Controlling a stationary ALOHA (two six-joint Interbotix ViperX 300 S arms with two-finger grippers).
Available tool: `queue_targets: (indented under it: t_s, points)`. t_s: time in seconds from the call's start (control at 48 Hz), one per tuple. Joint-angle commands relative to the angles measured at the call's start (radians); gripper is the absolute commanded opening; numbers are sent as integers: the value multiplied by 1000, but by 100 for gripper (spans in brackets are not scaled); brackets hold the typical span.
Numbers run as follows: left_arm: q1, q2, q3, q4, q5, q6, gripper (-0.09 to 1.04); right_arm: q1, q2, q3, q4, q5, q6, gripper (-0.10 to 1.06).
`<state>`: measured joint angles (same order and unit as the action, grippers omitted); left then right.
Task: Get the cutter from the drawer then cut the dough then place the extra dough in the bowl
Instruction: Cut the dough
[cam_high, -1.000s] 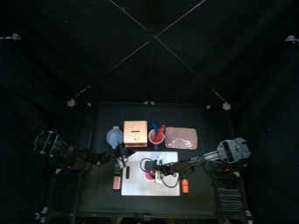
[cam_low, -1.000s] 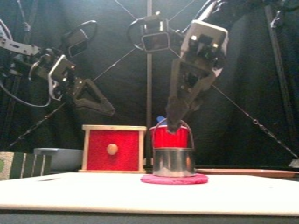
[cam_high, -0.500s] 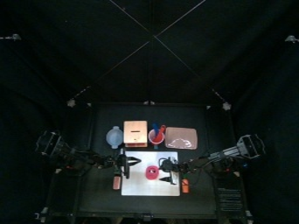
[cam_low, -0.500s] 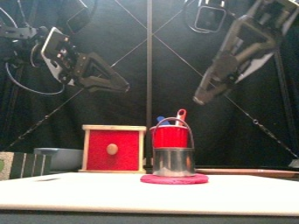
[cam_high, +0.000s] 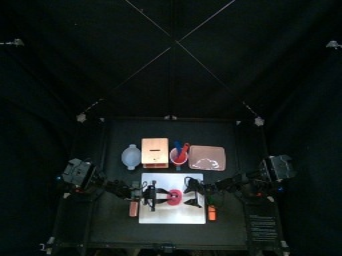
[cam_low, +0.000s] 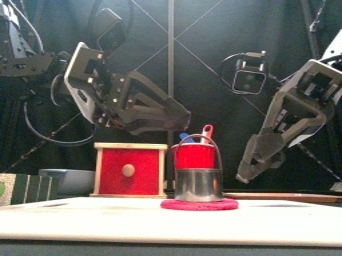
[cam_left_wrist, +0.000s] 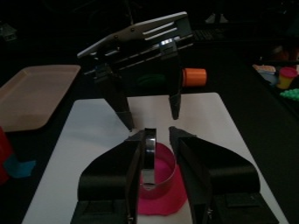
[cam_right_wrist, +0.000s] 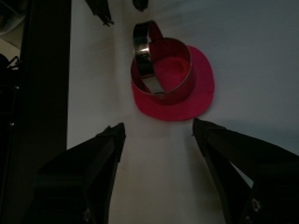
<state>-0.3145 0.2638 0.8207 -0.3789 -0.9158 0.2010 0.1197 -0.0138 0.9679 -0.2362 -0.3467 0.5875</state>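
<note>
— Where's the cutter (cam_low: 198, 184)?
— It's standing on the dough (cam_low: 201, 205), and nothing grips it. My right fingers (cam_right_wrist: 87, 171), over it a second ago, now hang spread on the dough's right. My left fingers (cam_left_wrist: 117, 175) have dropped in, spread, on its left.
— Meaning?
— It's placed, I judge; pressing or lifting comes next.

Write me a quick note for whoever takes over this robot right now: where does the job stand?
Left hand: open, empty, held above the cutter on one side.
Right hand: open, empty, held up on the other side.
Things: cutter stands on the pink dough on the white board; drawer looks shut; bowl sits beside the wooden box.
Done: cutter fetched and set on the dough.
Left: finish the cut, move the extra dough to the bowl.
</note>
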Motion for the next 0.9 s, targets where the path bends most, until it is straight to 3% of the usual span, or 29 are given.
queue_targets:
  t_s: [0.021,0.208,0.333,0.5,0.646,0.896]
  points:
    - [3,-37,-18,-12,18,5,69,-12,-43,-28,3,54,-6,93]
    - [12,-72,-14,-18,71,8,69,-32,-212,-127,-61,468,-3,93]
    - [15,-75,-14,-18,78,17,69,-37,-250,-178,-77,626,-12,93]
    - [25,-78,-11,-18,77,38,69,-23,-250,-146,-202,411,-2,93]
    - [48,-98,-3,-18,78,69,69,-35,-210,-78,-190,238,-2,93]
    - [94,-138,9,-17,78,72,69,-121,-153,-2,-161,-129,-40,93]
